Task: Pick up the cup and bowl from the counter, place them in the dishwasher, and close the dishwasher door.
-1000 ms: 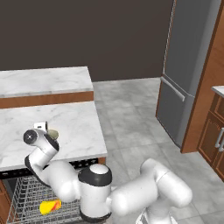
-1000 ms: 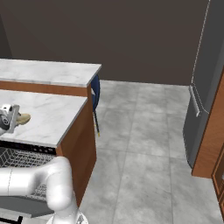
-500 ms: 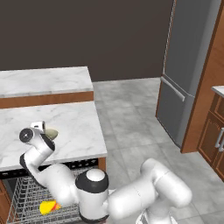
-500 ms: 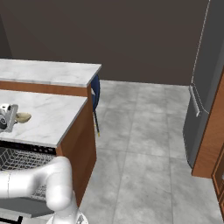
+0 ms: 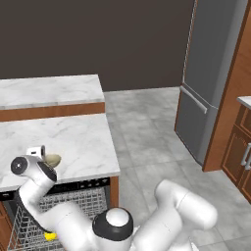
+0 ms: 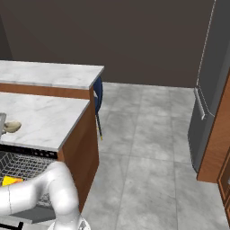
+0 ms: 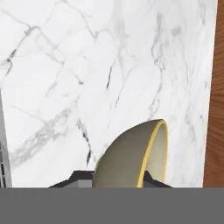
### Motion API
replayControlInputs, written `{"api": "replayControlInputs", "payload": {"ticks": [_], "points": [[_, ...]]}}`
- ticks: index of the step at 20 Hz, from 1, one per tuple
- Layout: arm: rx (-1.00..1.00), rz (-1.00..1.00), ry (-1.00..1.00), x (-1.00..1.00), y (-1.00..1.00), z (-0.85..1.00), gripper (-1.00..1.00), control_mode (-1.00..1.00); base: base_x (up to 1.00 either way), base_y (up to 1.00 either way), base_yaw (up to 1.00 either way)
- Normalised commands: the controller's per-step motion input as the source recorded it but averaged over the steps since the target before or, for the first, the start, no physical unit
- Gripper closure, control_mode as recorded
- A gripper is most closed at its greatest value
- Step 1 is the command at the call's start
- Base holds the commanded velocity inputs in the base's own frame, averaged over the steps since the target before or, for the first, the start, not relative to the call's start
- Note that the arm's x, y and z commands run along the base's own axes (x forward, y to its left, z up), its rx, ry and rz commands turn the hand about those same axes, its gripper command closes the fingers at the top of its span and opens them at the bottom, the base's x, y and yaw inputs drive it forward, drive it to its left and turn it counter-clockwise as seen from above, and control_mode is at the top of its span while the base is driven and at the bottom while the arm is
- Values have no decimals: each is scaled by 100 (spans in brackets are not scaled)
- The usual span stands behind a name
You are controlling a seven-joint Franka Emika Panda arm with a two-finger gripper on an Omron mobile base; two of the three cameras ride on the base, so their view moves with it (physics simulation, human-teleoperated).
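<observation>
The olive-tan bowl [image 7: 131,157] sits tilted between my fingertips, its rim standing on edge just over the white marble counter [image 7: 65,65]. My gripper [image 7: 116,176] is shut on the bowl. From the base, the bowl [image 5: 52,160] and gripper [image 5: 43,156] are near the counter's [image 5: 78,137] front left, and the bowl [image 6: 12,126] is at the far left edge. The yellow cup [image 5: 49,236] lies in the dishwasher's grey wire rack [image 5: 86,202], which is pulled out below the black control strip [image 5: 81,186]. Cup [image 6: 10,181] and rack [image 6: 24,162] also show from the right.
A higher marble slab [image 5: 49,90] runs behind the counter. A blue chair [image 6: 98,95] stands at the counter's far corner. The tall grey fridge [image 5: 211,73] and wood cabinets [image 5: 240,147] line the right side, with open tiled floor [image 6: 143,134] between.
The jaws closed in on the bowl's rim. The hand has since shifted slightly toward the counter's front-left with the bowl in it.
</observation>
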Motion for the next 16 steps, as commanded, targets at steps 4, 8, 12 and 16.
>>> {"api": "replayControlInputs", "payload": {"ticks": [4,8,12,16], "points": [[0,2,-5,-86,0,0,100,-100,0,0,0],[0,1,-4,-86,-2,0,100,-100,0,0,0],[0,1,-3,-75,-18,-7,100,-100,0,0,0],[0,1,0,-51,-32,-25,100,-100,0,0,0]]}}
